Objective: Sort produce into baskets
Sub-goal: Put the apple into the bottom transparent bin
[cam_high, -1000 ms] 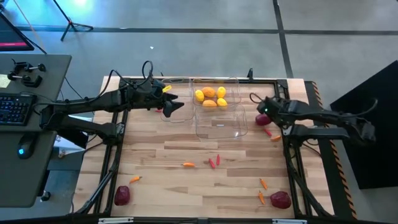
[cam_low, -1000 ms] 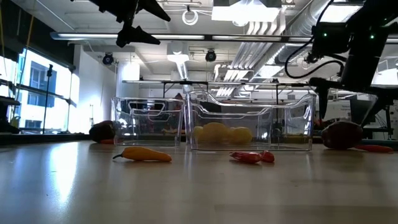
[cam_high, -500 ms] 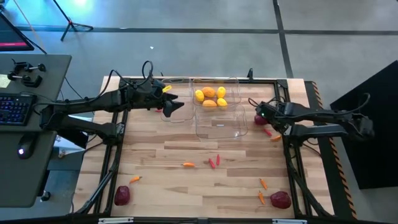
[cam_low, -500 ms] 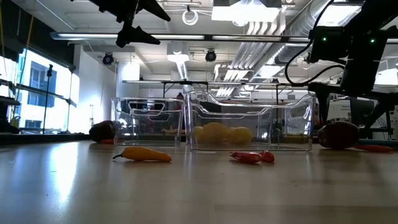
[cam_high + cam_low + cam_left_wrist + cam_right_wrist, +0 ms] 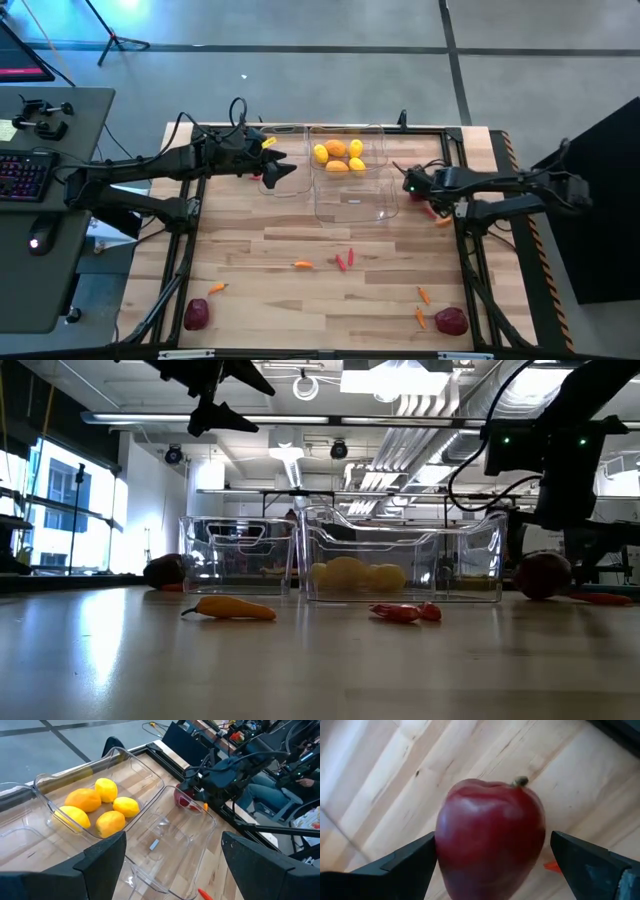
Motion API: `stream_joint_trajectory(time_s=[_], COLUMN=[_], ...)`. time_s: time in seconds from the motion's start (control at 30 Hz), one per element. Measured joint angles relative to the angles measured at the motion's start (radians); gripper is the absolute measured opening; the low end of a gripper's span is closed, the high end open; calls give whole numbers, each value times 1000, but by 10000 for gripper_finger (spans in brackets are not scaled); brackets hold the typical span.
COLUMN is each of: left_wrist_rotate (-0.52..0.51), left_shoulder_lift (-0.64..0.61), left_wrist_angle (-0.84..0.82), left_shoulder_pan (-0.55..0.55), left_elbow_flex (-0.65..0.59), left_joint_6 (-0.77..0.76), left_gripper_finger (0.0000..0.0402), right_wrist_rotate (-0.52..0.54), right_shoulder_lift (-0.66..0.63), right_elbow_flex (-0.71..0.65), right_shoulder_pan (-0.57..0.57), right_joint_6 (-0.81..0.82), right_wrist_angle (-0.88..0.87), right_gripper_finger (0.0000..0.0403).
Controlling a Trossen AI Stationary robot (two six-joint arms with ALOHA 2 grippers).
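Observation:
My right gripper (image 5: 413, 187) stands open, pointing steeply down over a dark red rounded fruit (image 5: 490, 840) that rests on the table just right of the baskets. Its fingers stand on either side of the fruit; whether they touch it I cannot tell. My left gripper (image 5: 275, 170) hangs open and empty above the left clear basket (image 5: 285, 160). The far middle basket (image 5: 372, 140) holds several yellow and orange fruits (image 5: 100, 807). The near middle basket (image 5: 352, 205) has no produce in it.
Two more dark red fruits lie near the front corners (image 5: 197, 314) (image 5: 451, 321). Small red and orange peppers lie scattered on the wood: mid-table (image 5: 345, 260) (image 5: 303, 265), front left (image 5: 217, 288), front right (image 5: 423, 296), and beside the right arm (image 5: 443, 222).
My right gripper has come down and toward the table's left, onto the dark red fruit beside the baskets, rolling about its own axis as it went. Its fingers have stayed open. The fruit has shifted and turned slightly.

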Motion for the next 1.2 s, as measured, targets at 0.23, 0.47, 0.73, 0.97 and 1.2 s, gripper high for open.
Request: stream_joint_trajectory(time_s=[0.23, 0.47, 0.73, 0.97, 1.2], left_wrist_rotate=[0, 12, 105, 168, 167], left_shoulder_lift=[0, 0, 0, -2, -2], left_wrist_angle=[0, -1, -4, -4, -3], left_shoulder_pan=[0, 0, -1, -34, -69], left_elbow_flex=[0, 0, 0, 0, 0], left_joint_6=[0, -1, -8, -37, -35], left_gripper_finger=[315, 315, 315, 315, 315], right_wrist_rotate=[0, 42, 150, 161, 148], right_shoulder_lift=[74, 40, -161, -218, -136], right_elbow_flex=[0, 0, 0, 2, 2], right_shoulder_pan=[-7, -30, 21, 170, 270], right_joint_6=[-6, -107, -525, -917, -895], right_wrist_angle=[4, -17, 253, 773, 866], right_gripper_finger=[355, 270, 270, 284, 288])
